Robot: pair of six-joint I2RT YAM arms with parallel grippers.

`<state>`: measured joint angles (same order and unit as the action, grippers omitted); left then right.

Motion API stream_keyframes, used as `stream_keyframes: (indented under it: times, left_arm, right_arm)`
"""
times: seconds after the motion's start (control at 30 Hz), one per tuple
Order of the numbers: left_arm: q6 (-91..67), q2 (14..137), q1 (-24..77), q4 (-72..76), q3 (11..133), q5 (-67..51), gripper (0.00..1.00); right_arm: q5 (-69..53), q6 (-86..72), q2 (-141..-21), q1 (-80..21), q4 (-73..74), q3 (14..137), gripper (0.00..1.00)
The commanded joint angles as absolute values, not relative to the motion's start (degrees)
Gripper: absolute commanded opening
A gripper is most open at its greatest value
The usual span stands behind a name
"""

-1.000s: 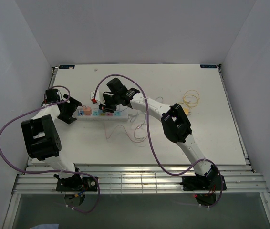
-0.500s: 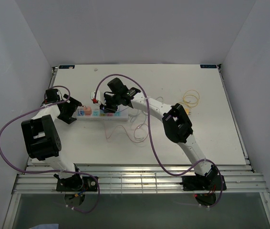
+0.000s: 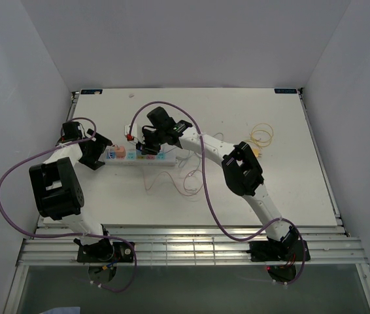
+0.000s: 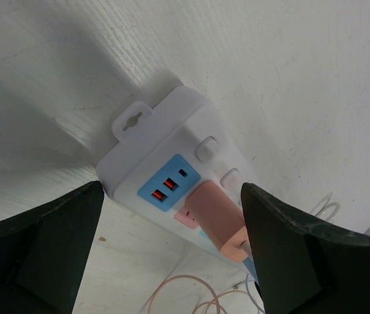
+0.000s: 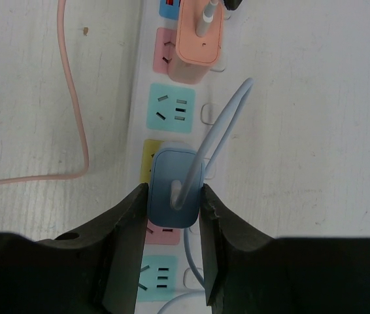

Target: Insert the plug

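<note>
Three pale grey walls box in a white table, and slatted metal rails run along its near edge. Small blue labels sit at the table's far corners, their print too small to read. A white power strip lies left of centre. The right gripper is partly closed, pinching the blue plug over the strip's yellow socket; whether the plug is fully seated cannot be told. The left gripper gapes wide astride the strip's end, holding nothing, near an orange plug.
</note>
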<state>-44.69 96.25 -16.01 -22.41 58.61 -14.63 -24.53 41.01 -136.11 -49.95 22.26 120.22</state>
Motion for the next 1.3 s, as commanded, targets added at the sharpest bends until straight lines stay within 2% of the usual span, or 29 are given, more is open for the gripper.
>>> stream_keyframes:
  times: [0.0,0.7,0.87,1.0,1.27]
  left_arm:
    - [-44.03,95.71,-15.91,-22.15,59.15,-15.56,0.97]
    - [-43.59,95.62,-15.38,-22.15,59.24,-15.73,0.97]
    - [-43.33,96.24,-15.03,-22.24,59.59,-16.00,0.97]
    - [-42.89,96.42,-14.68,-21.97,59.59,-16.00,0.94]
    - [-42.89,96.50,-14.24,-21.97,59.50,-15.82,0.93]
  right_arm:
    - [-25.05,40.34,-137.02,-50.10,19.95,123.13,0.08]
    - [-24.61,44.38,-139.57,-50.45,25.30,125.42,0.08]
    - [-23.12,47.46,-140.36,-51.76,29.88,126.73,0.08]
    - [-19.43,46.67,-142.90,-52.29,32.69,130.07,0.08]
    - [-16.26,42.55,-145.72,-52.21,34.28,129.29,0.08]
